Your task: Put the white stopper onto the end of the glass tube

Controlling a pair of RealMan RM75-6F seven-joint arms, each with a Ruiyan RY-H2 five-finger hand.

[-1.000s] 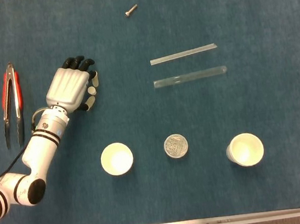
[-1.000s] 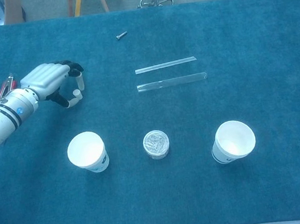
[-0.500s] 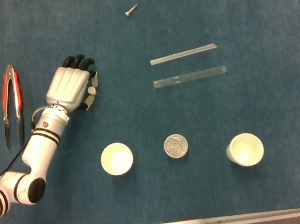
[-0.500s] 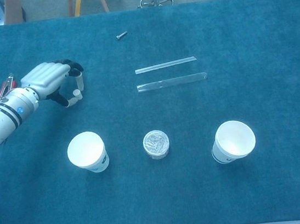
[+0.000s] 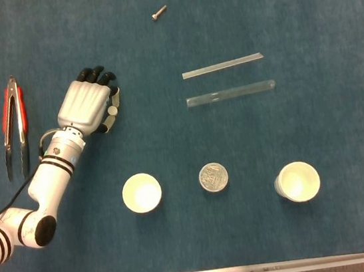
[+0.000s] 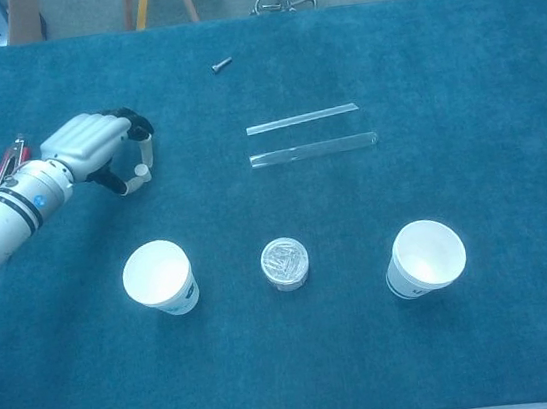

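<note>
Early stage: left hand [image 5: 88,108] resting on worktop [image 5: 330,36], fingers curled, empty. Tube [image 5: 230,93] lying well apart to the right, untouched. Grasping, carrying and capping remaining.

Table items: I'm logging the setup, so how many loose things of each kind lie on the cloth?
Paper cups: 2
Glass tubes: 2
Foil-topped round container: 1
Screw: 1
Red-handled tongs: 1
Total: 7
</note>
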